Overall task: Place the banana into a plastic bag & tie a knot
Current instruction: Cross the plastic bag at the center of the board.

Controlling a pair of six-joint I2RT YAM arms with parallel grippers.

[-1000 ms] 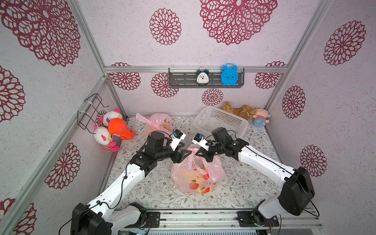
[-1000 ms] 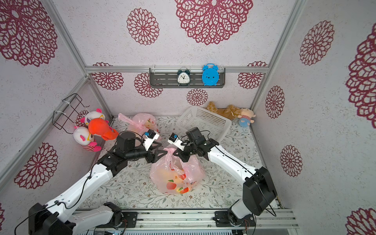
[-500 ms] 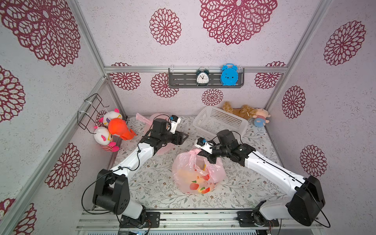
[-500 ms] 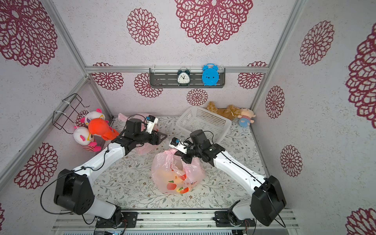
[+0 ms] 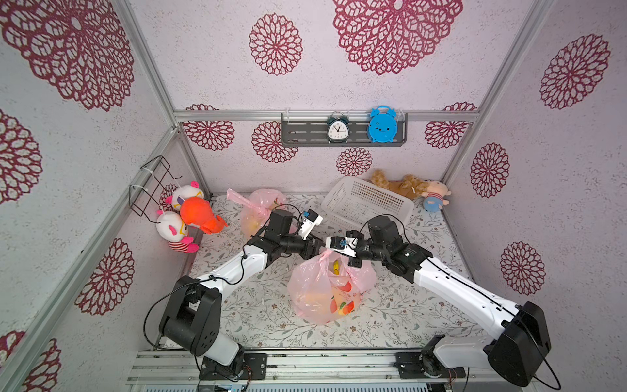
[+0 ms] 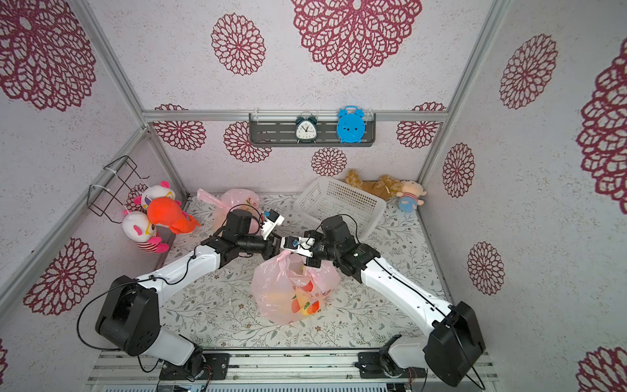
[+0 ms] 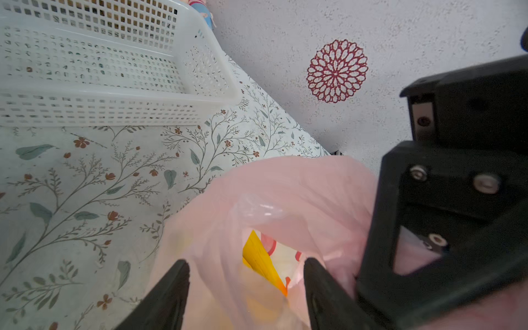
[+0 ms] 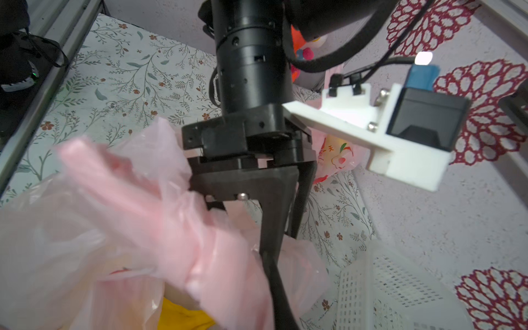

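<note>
The banana (image 7: 261,261) lies inside the pink bag (image 5: 322,295), its yellow showing through the open mouth, at the middle of the table (image 5: 264,315). The right gripper (image 5: 353,262), pressed together, pinches the bag's left handle and holds it up. The left gripper (image 7: 246,264), which half a second ago had swung away toward the second bag (image 5: 261,208) at far left, is back at the mouth. Its jaws are spread astride the bag's left rim and close on nothing yet. The banana step looks done. The knot appears not to be started, and the right handle probably has to be caught before the two can be crossed. A white basket (image 5: 366,203) sits at the back, just right of centre.
</note>
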